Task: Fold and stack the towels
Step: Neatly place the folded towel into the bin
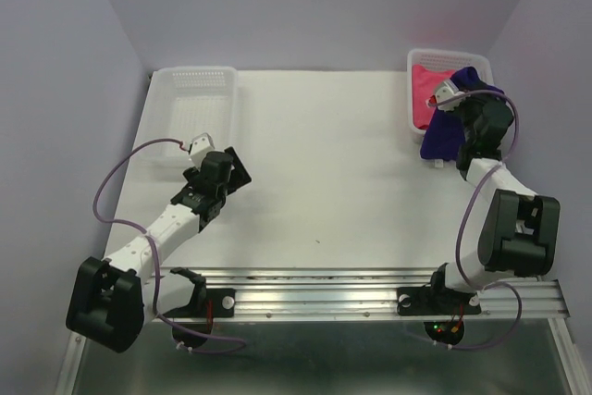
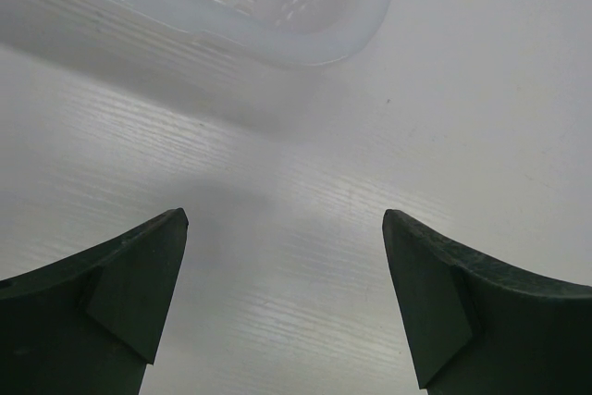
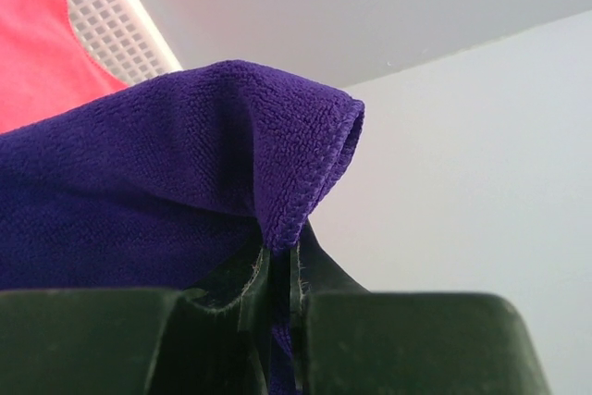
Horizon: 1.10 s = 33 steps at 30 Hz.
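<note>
The right tool (image 3: 280, 261) is clamped on the purple towel (image 3: 139, 182), its fingers pressed together on a hemmed edge with a fold of cloth bulging up just above the pinch. From that grip the towel spills to the tool's left and below it. In the top view it lies bunched across the near rim of the right basket (image 1: 413, 62), its longer run heading from the tool toward the robot, partly over the desk (image 1: 324, 164).

The coming move looks like a release of the towel at the right basket.

The left tool (image 2: 285, 219) stands wide apart and empty, low over bare desk with the left basket (image 2: 277, 6) just ahead of it. It is well apart from the towel, so the right arm is clearly the nearer one.

The towel is dark purple, nubbly terry, crumpled and not yet folded. A pink towel (image 3: 32, 43) lies in the basket beyond and left of the right tool. No third towel shows.
</note>
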Motion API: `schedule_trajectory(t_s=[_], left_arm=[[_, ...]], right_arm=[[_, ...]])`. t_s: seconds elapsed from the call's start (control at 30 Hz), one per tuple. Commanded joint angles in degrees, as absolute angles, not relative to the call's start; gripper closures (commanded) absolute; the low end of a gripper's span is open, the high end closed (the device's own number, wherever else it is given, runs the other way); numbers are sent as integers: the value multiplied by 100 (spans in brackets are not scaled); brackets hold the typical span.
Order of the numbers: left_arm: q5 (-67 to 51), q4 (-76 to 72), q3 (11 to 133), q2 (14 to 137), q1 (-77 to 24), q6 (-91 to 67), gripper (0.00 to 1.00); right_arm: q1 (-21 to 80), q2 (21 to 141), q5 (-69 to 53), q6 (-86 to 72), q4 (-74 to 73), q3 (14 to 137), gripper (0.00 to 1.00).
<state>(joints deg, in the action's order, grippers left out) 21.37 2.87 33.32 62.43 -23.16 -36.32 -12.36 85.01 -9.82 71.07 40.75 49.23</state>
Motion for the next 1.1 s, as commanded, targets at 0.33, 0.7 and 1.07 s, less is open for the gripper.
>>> schedule_trajectory(t_s=[0.33, 0.7, 1.07], left_arm=[[2461, 378, 3639, 6170, -2312, -3718, 1], [2487, 299, 3753, 6627, -2303, -3718, 1], [2505, 193, 4025, 7251, -2294, -3648, 1]], right_arm=[[-1003, 9640, -246, 6662, 6319, 5651, 95], [-888, 10801, -35, 6495, 7084, 6231, 94], [-870, 11996, 176, 6267, 7540, 6952, 93]])
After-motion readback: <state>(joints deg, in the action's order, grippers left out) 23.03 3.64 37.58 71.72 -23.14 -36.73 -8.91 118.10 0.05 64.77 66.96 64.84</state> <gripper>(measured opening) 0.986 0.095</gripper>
